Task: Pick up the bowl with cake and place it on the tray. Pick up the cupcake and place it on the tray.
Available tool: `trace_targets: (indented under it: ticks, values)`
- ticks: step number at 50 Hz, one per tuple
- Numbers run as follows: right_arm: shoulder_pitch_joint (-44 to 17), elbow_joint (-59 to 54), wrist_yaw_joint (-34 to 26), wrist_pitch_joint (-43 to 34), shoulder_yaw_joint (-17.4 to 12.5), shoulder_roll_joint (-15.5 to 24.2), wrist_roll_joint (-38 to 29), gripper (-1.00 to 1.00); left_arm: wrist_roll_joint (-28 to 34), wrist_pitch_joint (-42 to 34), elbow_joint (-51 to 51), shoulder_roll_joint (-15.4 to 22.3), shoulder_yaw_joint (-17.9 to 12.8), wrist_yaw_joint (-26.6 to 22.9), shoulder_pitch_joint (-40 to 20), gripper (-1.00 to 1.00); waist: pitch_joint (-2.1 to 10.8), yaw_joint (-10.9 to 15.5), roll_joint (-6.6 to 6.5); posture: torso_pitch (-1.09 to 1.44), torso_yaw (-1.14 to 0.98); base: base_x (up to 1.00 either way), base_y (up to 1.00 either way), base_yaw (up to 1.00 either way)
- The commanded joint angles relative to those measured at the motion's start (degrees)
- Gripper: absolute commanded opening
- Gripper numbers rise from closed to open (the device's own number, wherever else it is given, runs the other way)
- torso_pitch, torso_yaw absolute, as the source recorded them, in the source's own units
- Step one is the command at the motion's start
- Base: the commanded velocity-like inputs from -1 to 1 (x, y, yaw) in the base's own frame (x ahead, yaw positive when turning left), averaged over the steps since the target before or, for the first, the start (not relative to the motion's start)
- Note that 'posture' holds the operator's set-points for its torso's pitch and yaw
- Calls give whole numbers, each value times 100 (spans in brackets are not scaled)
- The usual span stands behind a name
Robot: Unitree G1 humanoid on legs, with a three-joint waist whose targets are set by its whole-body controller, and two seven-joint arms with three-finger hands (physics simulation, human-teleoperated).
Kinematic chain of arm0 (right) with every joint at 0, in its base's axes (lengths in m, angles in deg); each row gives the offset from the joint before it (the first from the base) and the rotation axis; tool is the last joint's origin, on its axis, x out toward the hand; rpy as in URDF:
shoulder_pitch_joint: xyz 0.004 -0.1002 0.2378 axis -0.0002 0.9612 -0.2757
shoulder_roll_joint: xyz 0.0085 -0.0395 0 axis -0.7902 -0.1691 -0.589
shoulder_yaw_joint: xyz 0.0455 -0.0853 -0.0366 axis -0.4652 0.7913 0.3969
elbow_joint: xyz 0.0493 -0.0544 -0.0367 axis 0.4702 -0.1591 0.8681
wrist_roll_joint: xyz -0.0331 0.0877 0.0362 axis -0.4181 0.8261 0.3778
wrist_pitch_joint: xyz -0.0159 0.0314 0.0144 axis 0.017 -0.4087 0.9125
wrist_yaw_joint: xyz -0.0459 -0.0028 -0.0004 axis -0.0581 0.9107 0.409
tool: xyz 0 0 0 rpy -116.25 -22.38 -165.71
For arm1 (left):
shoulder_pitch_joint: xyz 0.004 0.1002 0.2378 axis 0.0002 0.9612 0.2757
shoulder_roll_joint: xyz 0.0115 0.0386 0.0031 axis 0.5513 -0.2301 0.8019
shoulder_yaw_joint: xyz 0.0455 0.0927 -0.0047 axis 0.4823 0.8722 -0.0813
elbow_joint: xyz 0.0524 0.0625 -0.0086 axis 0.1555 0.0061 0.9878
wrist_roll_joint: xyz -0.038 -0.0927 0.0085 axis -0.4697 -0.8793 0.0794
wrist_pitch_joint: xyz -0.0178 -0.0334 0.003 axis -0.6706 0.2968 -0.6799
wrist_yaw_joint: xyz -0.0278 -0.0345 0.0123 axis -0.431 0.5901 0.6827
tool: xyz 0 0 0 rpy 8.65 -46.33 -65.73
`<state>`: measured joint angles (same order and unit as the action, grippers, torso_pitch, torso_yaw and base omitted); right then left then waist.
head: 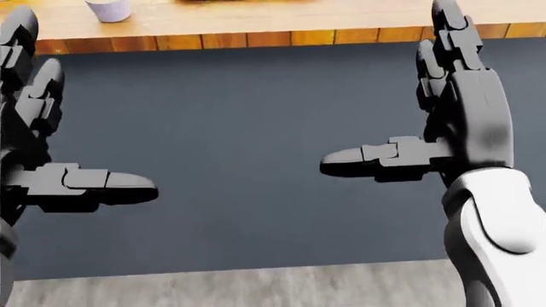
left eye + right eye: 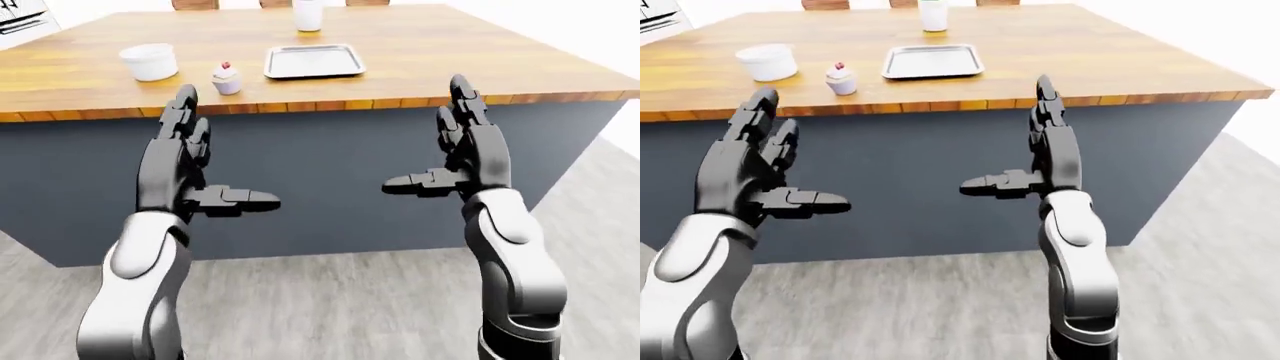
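On the wooden counter (image 2: 450,52), the white bowl (image 2: 150,61) sits at the left, the cupcake (image 2: 226,77) just beside it, then the tray (image 2: 313,61). The left hand (image 2: 180,161) and right hand (image 2: 465,146) are open, holding nothing.

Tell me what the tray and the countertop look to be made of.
Tray: looks like metal, a pale grey sheen with a raised rim, though the render leaves that open. Countertop: wood, warm brown planks with grain and block-jointed edge, satin finish.
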<state>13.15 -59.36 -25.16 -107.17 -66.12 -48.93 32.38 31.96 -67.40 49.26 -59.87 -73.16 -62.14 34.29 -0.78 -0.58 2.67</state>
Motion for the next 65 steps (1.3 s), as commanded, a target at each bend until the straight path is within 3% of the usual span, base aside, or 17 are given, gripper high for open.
trace_targets:
  ticks: [1,8,12,13,14,22,29,32,33,36,40,41,46,55,62,63,65]
  values:
    - [-133,161,-20,182,40,2,83,100,-60,57,-138,96,-82,67,-144,100,114,18,58,0,0,0,73,0]
    - [134,91,98,465,46,-103,163,100,-114,325,-49,120,-131,79,75,100,-48,-66,-308,0,0,0,74,0]
    - [170,105,136,532,14,-84,284,100,-97,518,-63,44,-127,86,310,100,267,-86,-1080,0,0,0,74,0]
    - [169,109,142,534,11,-76,296,100,-101,505,-87,50,-138,81,325,100,13,33,-778,0,0,0,74,0]
    - [178,71,141,590,2,-71,315,100,-109,475,-119,65,-165,78,322,100,-66,8,-781,0,0,0,75,0]
    - [226,-95,189,756,84,-115,369,100,-205,284,-315,183,-369,81,293,100,-44,10,-328,0,0,0,63,0]
    - [214,-119,181,777,108,-125,366,100,-198,328,-272,206,-344,87,297,100,-18,-26,-327,0,0,4,41,0]
    - [221,-82,181,744,122,-128,349,100,-203,264,-312,216,-339,97,266,100,-30,-61,-123,0,0,20,39,0]
    - [230,-102,172,773,122,-129,346,100,-204,248,-319,219,-340,100,255,100,-95,-132,-302,0,0,24,38,0]
    - [214,-49,176,699,138,-133,329,100,-202,233,-299,237,-339,98,207,100,4,-99,-127,0,0,24,39,0]
    - [223,-80,156,734,167,-150,283,100,-207,134,-367,269,-344,99,170,100,-70,-158,-513,0,0,28,39,0]
    - [234,-71,150,734,178,-155,271,100,-209,133,-357,277,-359,93,158,100,21,-122,-846,0,0,36,39,0]
    - [234,-117,97,800,151,-164,293,100,-174,239,-205,316,-359,63,113,100,-94,21,-528,0,0,38,34,0]
    - [310,-117,-60,906,132,-117,200,100,32,321,-27,410,-307,-86,14,100,-97,137,-425,0,0,39,2,0]
    - [397,-307,-120,1158,51,-108,254,100,119,-40,-242,412,-226,-81,-177,100,48,227,189,0,0,49,0,0]
    - [396,-301,-116,1151,50,-97,252,100,123,-80,-269,413,-232,-86,-199,100,-113,132,-88,0,0,52,0,0]
    - [401,-290,-106,1145,45,-83,244,100,123,-120,-294,409,-245,-96,-226,100,-137,104,52,0,0,52,0,0]
